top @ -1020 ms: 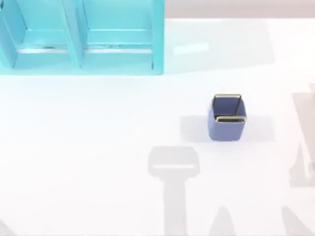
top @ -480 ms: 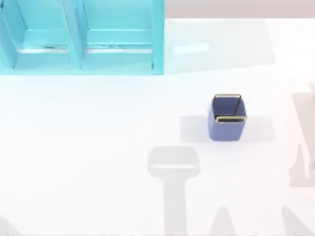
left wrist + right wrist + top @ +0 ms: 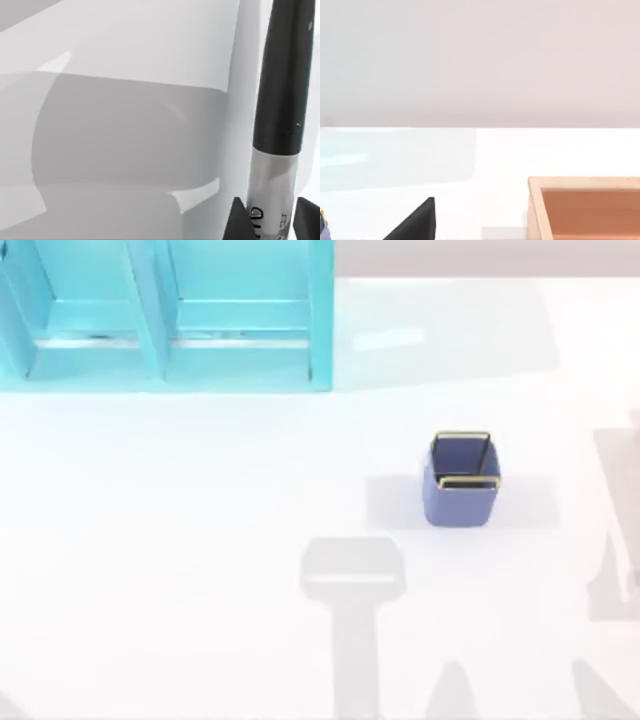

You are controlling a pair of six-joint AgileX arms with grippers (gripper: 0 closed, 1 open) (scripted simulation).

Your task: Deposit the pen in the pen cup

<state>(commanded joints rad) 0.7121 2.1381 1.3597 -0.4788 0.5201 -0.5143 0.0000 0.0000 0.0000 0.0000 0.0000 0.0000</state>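
Up top, the pen cup (image 3: 461, 483) is sitting upright on the white counter (image 3: 200, 540), over toward the right side and a little past the middle, its gold rim catching the light and its blue-violet walls throwing a soft shadow to both sides. Well apart from it, the turquoise shelf unit (image 3: 165, 315) is standing along the far left edge of the counter, its two open bays facing forward.

Over on the left wrist camera, the pen (image 3: 277, 125) is showing up close: a dark upper barrel running into a pale silver lower section with some printed lettering too small to read. The left tool (image 3: 268, 220) is clamped on that silver section, one black pointed finger (image 3: 241, 222) showing on each flank of the barrel and pressing against it. Behind the pen, broad grey shadows are lying across the pale counter surface.

On the right wrist camera, one black fingertip of the right tool (image 3: 415, 222) is poking into the picture above the counter; I cannot tell whether that tool is apart or together. An orange-tan open box (image 3: 585, 207) is resting on the counter nearby, and a sliver of the pen cup's blue wall is peeking in at the picture's edge.
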